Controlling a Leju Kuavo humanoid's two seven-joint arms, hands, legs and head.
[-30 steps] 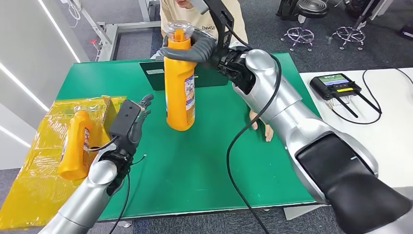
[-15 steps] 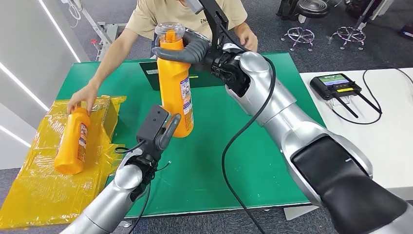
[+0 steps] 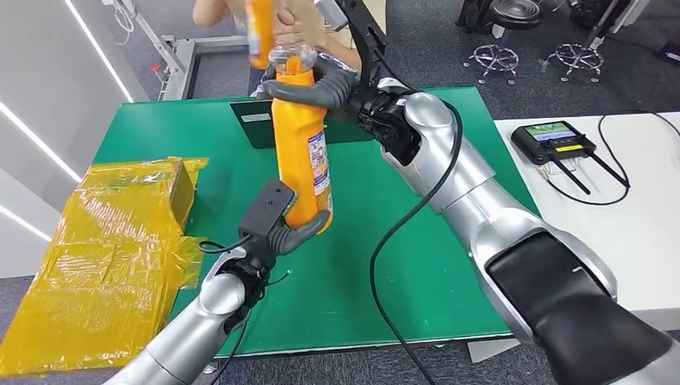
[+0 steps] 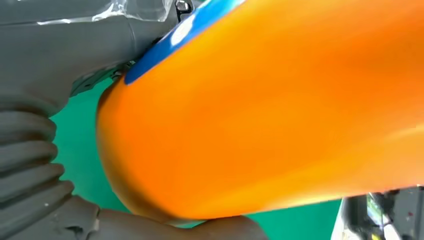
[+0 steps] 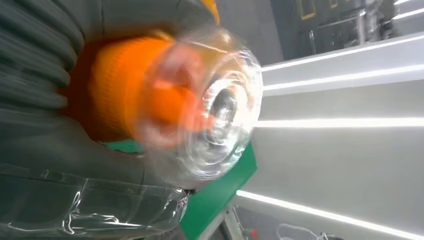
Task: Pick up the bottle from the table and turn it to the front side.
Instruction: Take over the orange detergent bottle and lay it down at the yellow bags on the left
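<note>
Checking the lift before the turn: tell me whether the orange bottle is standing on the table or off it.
Off it. The bottle hangs tilted, neck in the right robot hand, base in the left robot hand.

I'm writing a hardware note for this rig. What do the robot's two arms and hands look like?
Both arms are glossy silver shells with rounded segments; the right arm ends toward the body in a black cover. A loose black cable runs along each. The left hand and right hand have thick grey rubbery fingers, with bare black joints at the wrists. A black boxy camera mount sits at each wrist.
</note>
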